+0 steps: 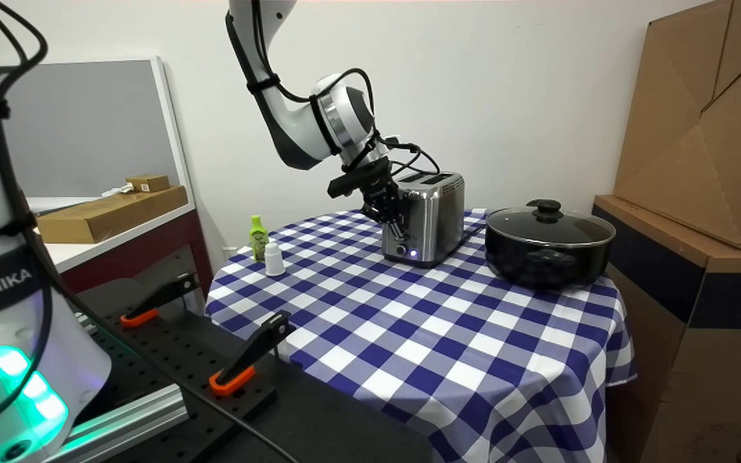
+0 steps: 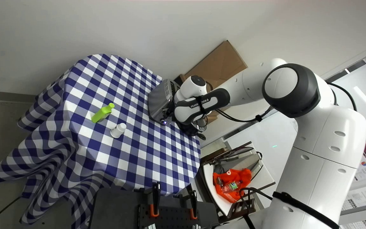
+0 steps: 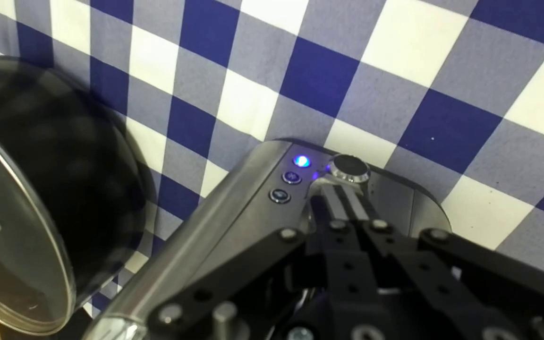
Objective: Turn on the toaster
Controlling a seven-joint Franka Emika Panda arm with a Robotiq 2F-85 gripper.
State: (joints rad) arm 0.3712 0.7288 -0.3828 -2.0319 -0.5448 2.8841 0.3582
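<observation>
Ana: How will the toaster handle?

Ben: Probably stiff and fairly weighty, its metal smooth enough for a grip to skid, so it calls for pressing rather than lifting. In the wrist view, left to right, the places to work are the small buttons, one glowing blue, then the knob, which could be pinched and turned. A lever cannot be made out for sure.

Ana: And where does it lie from the gripper?

Ben: In an exterior view, left to right: the gripper reaches down at the end panel, the toaster stands upright on the checked cloth just right of it, and the pot sits farther right, apart from both.

Ana: Is the gripper holding anything?

Ben: Nothing shows between its fingers, which are drawn together just beside the knob. Whether they touch the panel cannot be told.
</observation>
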